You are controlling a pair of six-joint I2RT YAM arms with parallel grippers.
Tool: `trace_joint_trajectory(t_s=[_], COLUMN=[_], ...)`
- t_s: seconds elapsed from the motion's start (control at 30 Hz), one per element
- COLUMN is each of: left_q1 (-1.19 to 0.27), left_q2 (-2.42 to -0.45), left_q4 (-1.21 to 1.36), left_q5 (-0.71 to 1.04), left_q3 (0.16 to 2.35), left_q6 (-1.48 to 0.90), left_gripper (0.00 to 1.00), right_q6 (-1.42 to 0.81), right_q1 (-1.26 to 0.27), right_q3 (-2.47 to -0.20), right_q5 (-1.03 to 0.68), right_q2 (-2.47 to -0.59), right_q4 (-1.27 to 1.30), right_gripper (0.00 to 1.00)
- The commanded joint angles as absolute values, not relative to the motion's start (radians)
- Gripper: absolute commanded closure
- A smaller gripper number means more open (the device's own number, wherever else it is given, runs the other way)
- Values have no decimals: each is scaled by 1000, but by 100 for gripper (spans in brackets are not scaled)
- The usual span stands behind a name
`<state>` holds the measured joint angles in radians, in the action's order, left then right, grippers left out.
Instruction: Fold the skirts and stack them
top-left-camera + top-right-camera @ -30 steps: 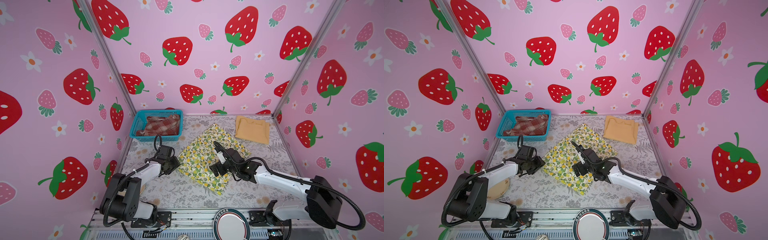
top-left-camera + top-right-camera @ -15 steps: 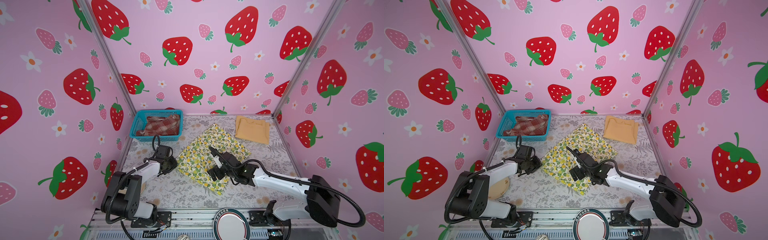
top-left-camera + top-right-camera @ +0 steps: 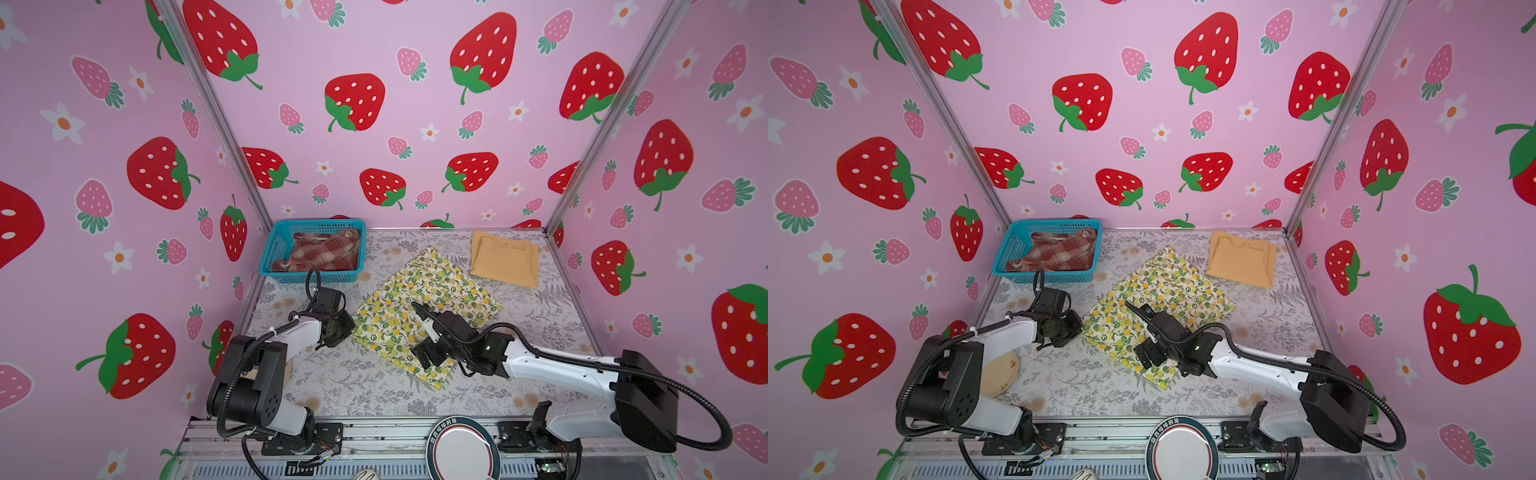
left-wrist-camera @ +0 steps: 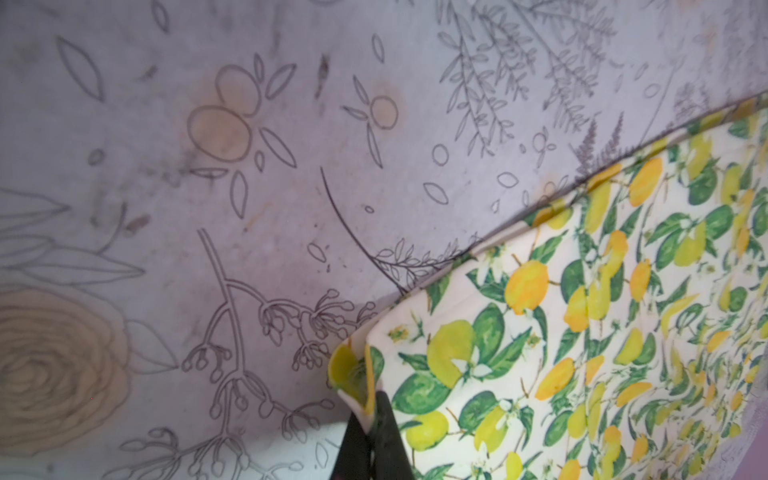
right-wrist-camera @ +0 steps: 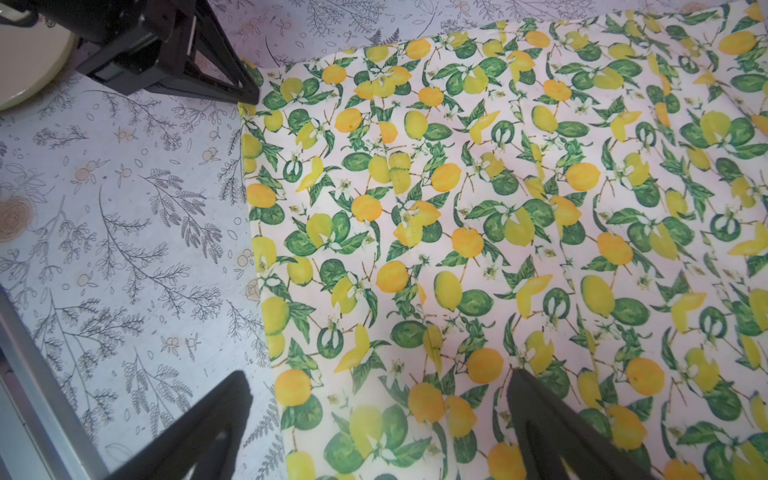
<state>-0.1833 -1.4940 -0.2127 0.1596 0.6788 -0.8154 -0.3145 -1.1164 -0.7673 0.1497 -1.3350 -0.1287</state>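
Floral table (image 3: 345, 374), badge (image 3: 461, 446) unreadable. Three skirts: lemon (image 3: 432, 291), plaid (image 3: 328, 253), mustard (image 3: 503, 259); one basket (image 3: 272, 249); left gripper (image 4: 372, 409) pinching lemon, right gripper (image 5: 380, 376) spread.

robot lab booth, strawberry-print walls (image 3: 415, 50)

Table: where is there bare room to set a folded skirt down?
Bare: the front strip of table between the lemon skirt and the near rail, and the right side between the yellow skirt and the right arm. Crowded: the middle, around the lemon skirt, the left arm and the basket.
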Motion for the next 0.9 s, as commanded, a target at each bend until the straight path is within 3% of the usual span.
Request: trace_joint_trajectory(t_s=[0.0,0.6,0.87], left_q1=[-178,-178,-178], left_q2=[-1471,-1404,-1424], left_q4=[-280,-414,-416], left_q5=[156,233,247], left_q3=[739,973,1010], left_q6=[-806,-795,-796], left_gripper=[100,100,100], right_q6=[-326,-393,-460], right_q1=[-1142,-1360,-1451], right_q3=[-756,-673,-734], right_q5=[181,241,348], right_q2=[-1335,-1379,-1517], right_q4=[-148,-94,-123], right_gripper=[0,0,9])
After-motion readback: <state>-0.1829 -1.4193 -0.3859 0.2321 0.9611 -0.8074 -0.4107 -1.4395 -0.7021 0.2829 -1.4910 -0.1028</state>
